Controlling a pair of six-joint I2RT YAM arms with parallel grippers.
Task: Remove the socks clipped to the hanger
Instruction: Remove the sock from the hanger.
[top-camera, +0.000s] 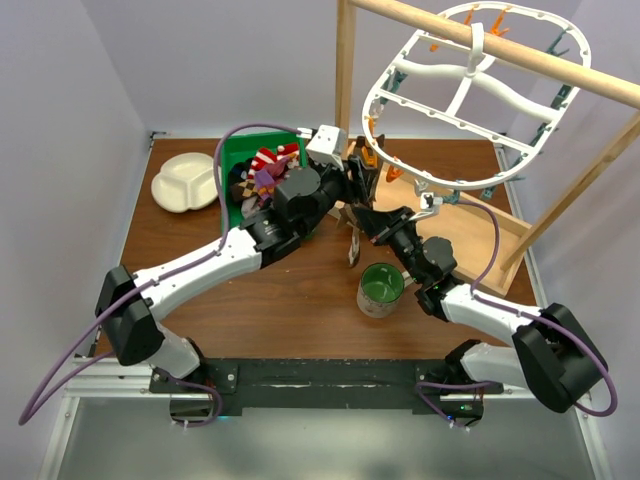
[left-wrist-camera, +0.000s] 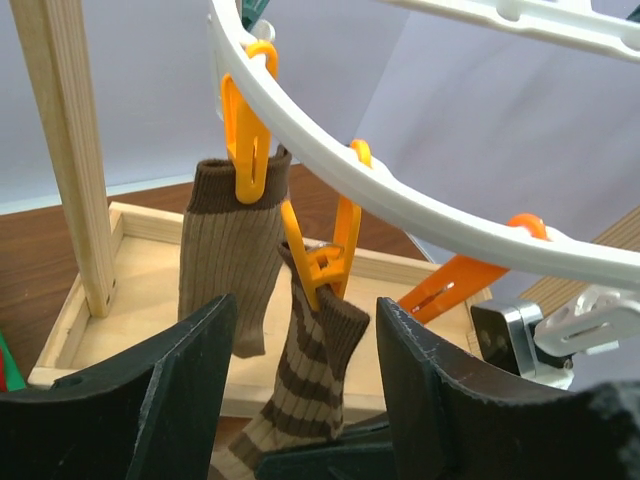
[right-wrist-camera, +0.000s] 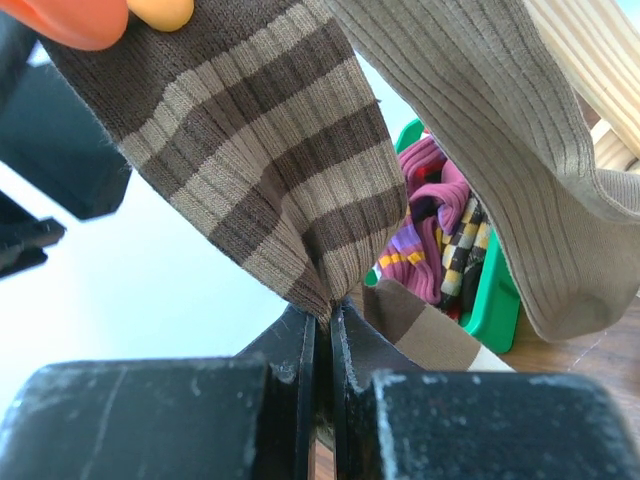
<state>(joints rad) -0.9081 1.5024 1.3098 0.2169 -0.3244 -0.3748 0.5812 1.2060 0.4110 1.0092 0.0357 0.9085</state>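
The white hanger (top-camera: 470, 78) hangs from a wooden pole, its rim (left-wrist-camera: 420, 205) carrying orange clips. One orange clip (left-wrist-camera: 325, 260) holds a brown-and-cream striped sock (left-wrist-camera: 310, 380). Beside it a plain brown sock (left-wrist-camera: 230, 250) hangs from another orange clip (left-wrist-camera: 245, 140). My left gripper (left-wrist-camera: 305, 302) is open, its fingers standing on either side of the striped sock's clipped top without touching it. My right gripper (right-wrist-camera: 325, 315) is shut on the striped sock (right-wrist-camera: 260, 150) lower down, just below the left one (top-camera: 358, 222). The plain sock (right-wrist-camera: 520, 150) hangs next to it.
A green bin (top-camera: 232, 160) with several loose socks (right-wrist-camera: 440, 230) stands left of the hanger. A white plate (top-camera: 185, 180) lies further left. A green cup (top-camera: 380, 290) stands in front of the arms. The wooden frame's post (left-wrist-camera: 70, 150) rises from a wooden tray (top-camera: 480, 235).
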